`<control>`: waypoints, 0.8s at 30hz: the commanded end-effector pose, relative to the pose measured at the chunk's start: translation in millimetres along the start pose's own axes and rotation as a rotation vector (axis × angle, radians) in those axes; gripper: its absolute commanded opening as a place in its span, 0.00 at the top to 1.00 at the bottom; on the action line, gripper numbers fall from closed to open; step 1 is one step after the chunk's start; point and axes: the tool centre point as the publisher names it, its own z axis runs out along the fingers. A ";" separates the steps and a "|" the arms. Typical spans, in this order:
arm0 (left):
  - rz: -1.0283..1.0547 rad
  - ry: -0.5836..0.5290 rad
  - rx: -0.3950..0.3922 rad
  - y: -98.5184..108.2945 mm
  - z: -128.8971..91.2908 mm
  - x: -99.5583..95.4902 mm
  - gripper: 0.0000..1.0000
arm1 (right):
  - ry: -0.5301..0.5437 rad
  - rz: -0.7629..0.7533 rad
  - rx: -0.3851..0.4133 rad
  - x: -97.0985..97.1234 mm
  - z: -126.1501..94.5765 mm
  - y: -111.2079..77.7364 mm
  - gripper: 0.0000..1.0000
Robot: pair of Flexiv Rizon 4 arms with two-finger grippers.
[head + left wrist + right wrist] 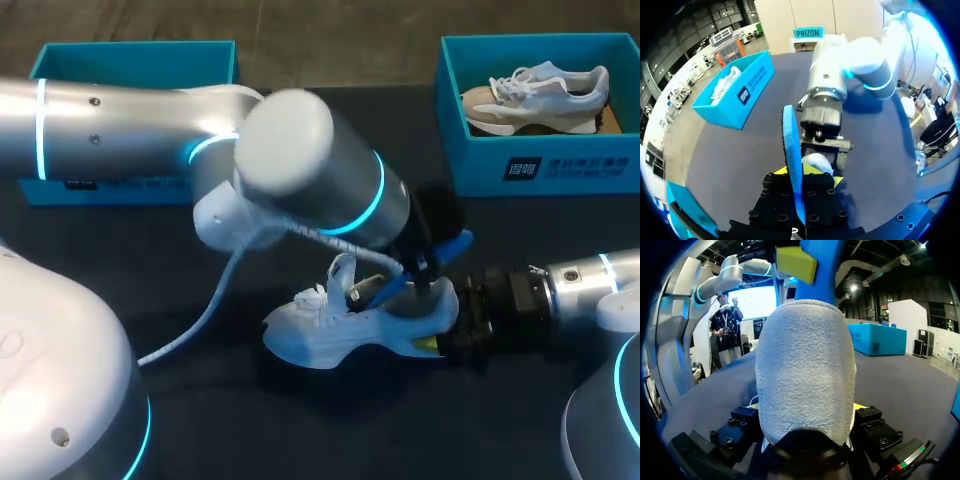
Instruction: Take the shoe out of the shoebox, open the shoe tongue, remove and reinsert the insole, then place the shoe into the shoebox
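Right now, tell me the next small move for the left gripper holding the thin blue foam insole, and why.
Probably raise the left gripper slightly, drawing the thin blue foam insole clear of the white mesh sneaker. It grips the insole, whose front end seems to sit inside the sneaker, while the right gripper clamps the heel steady.

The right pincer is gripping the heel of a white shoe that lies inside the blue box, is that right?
Not quite. The shoe lies on the table, not inside a box, as the head view shows. The right pincer does grip its heel. The box at the right holds a second shoe.
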 end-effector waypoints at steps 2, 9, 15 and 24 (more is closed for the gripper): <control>0.002 0.138 0.021 -11.3 -8.3 -6.5 1.00 | -0.001 0.001 0.004 0.7 0.7 0.5 1.00; -0.008 0.270 0.062 -31.9 -22.9 -5.3 1.00 | -0.001 0.001 0.004 0.7 0.7 0.5 1.00; 0.011 0.356 0.096 -47.7 -44.8 -1.1 1.00 | -0.001 0.001 0.004 0.7 0.7 0.5 1.00; 0.077 0.397 0.165 -63.1 -90.8 16.4 1.00 | -0.001 0.001 0.004 0.7 0.7 0.5 1.00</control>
